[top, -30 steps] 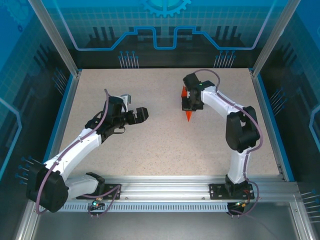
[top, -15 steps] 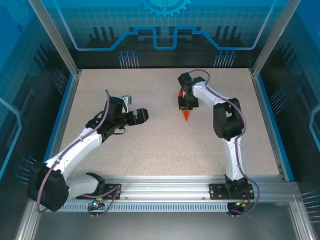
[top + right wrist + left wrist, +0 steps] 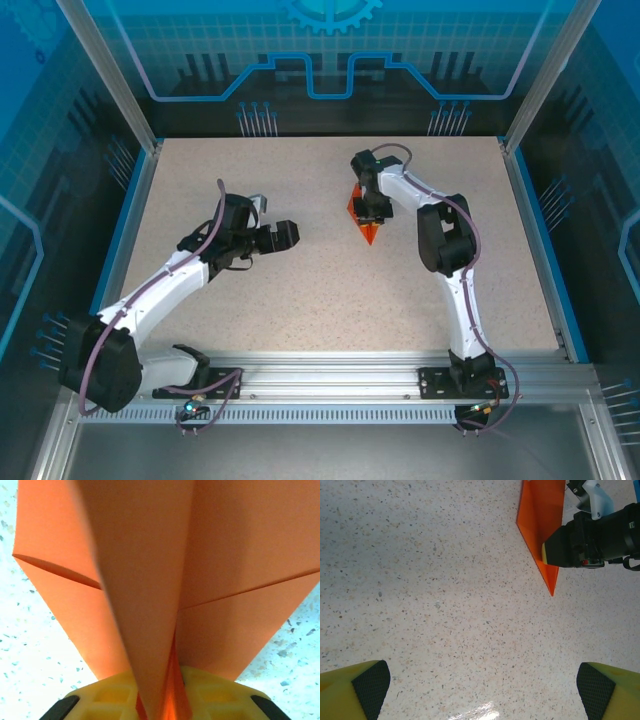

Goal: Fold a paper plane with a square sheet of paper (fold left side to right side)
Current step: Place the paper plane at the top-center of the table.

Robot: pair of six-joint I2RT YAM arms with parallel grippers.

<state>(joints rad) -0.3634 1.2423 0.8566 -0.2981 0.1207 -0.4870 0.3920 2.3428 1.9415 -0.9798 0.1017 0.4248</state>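
Note:
The paper plane [image 3: 362,220] is a bright orange folded dart on the far middle of the table, its tip pointing towards the arms. My right gripper [image 3: 368,205] stands over it, pointing down. In the right wrist view the plane's centre fold [image 3: 150,580] rises between the yellow fingers [image 3: 105,697], and the gripper [image 3: 162,702] is closed narrowly around it while the wings spread to both sides. My left gripper [image 3: 276,222] hovers well to the left, wide open and empty [image 3: 482,690]. In its view the plane [image 3: 542,520] lies at the top right under the right gripper [image 3: 565,547].
The speckled beige table [image 3: 300,290] is bounded by blue side rails [image 3: 125,230] and a glass back wall [image 3: 320,60]. The aluminium base rail [image 3: 330,375] with both arm mounts runs along the near edge.
The right gripper has shifted a little left with the plane, and the plane's wings now spread wider. The grip looks looser. The left gripper has come down slightly and stays open.

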